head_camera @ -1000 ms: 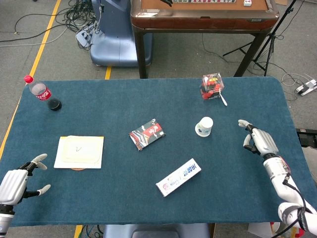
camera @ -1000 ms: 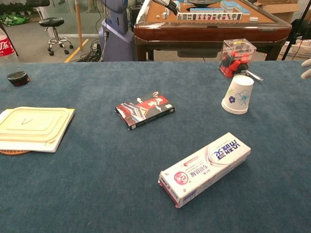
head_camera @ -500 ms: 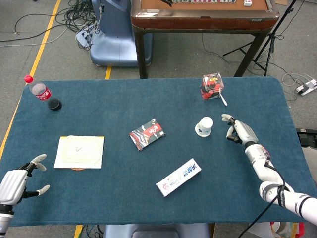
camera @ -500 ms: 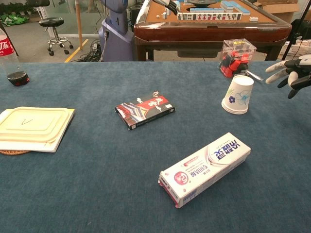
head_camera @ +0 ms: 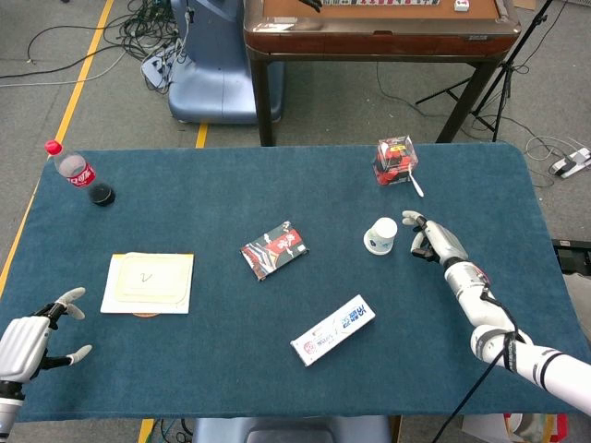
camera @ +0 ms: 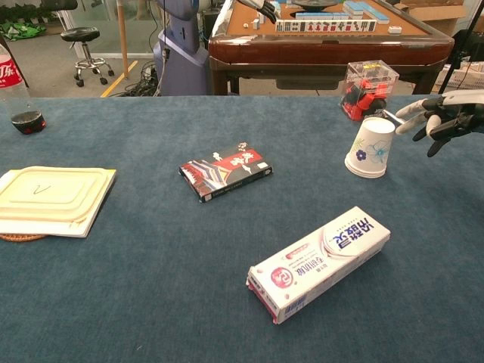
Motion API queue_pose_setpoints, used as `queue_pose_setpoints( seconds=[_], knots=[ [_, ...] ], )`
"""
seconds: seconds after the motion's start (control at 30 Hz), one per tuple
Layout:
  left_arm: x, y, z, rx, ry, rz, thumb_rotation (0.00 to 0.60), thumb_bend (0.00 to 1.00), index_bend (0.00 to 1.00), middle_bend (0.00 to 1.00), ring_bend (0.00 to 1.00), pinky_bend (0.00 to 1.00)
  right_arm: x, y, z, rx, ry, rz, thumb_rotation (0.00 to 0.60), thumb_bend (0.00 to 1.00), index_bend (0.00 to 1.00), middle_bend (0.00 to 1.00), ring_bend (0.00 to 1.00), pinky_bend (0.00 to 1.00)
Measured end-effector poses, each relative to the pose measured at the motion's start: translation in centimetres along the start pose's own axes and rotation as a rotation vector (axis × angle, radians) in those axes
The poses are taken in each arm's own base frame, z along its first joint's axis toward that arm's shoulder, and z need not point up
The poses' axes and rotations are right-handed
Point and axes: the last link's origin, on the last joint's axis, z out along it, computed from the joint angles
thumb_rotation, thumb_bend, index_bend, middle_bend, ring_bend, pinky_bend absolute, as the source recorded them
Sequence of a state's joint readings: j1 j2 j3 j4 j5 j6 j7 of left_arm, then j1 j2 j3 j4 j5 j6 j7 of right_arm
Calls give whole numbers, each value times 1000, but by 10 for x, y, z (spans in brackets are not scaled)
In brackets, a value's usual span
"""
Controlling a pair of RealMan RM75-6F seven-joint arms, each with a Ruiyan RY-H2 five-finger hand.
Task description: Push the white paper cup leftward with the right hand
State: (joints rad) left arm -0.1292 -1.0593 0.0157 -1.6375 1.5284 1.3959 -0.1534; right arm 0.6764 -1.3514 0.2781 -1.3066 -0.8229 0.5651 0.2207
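Taking the white paper cup (head_camera: pixel 379 235) as our landmark, far off to its left and toward the near edge sits the left hand (head_camera: pixel 26 343), fingers spread apart, holding nothing. Well left of the cup at the far corner stands a cola bottle (head_camera: pixel 72 166) with a red cap and a little dark cola in its bottom. Left of the cup and a bit nearer lies a cream tray (head_camera: pixel 148 281), flat on the blue table (head_camera: pixel 212 369). Closer in, to the cup's left, a dark patterned card box (head_camera: pixel 274 249) lies at an angle. Nearer than the cup and slightly left, a white toothpaste box (head_camera: pixel 332 329) lies diagonally. The cup itself stands upside down, wide mouth on the cloth, blue flower print showing in the chest view (camera: pixel 370 147). Behind it, slightly right, is a clear box of red items (head_camera: pixel 394 160). And just right of the cup is the right hand (head_camera: pixel 432 239), fingers apart and empty, fingertips pointing at the cup, a narrow gap showing between them.
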Motion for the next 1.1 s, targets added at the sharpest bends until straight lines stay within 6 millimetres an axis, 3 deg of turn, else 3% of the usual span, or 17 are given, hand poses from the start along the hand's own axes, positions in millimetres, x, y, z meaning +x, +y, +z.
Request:
queue_pose_setpoints(
  seconds=[0.43, 1.1],
  knots=[
    [-2, -1, 0, 6, -10, 1, 600, 174, 155, 429, 347, 445, -8, -2, 10, 3, -38, 5, 600, 1000, 125, 167, 179, 357],
    [0, -2, 0, 12, -17, -3, 600, 174, 155, 432, 348, 445, -28, -14, 9, 34, -123, 43, 600, 1000, 125, 169, 180, 356]
  ],
)
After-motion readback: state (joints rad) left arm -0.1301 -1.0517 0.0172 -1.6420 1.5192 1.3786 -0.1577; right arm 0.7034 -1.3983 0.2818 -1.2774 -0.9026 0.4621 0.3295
